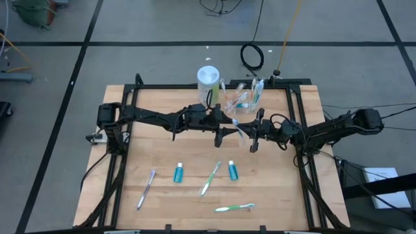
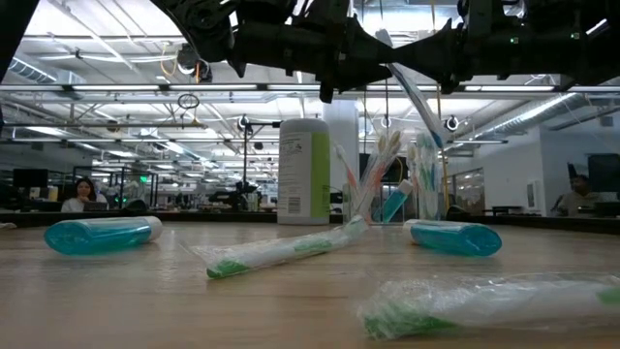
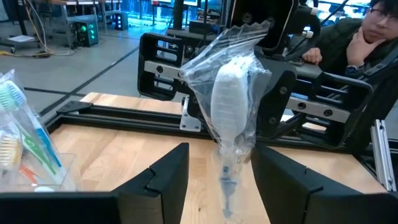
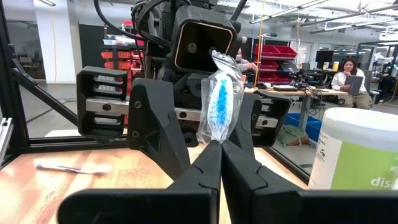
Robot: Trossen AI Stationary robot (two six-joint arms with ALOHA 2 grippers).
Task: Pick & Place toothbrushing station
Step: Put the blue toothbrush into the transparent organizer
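Both arms reach in from the sides and meet above the middle of the desk. The right gripper [image 4: 219, 163] has its jaws closed together. The left gripper [image 3: 217, 180] faces it, jaws spread apart.

Grey taped floor [image 1: 162, 26] — open workshop, ceiling strip lights [image 2: 87, 89], red bins [image 4: 273, 55].

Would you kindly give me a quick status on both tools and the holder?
Right tool shut on wrapped toothbrush, raised mid-table. Left tool open, straddling it. Holder at table's back, beside white canister. Nothing seen in the way.
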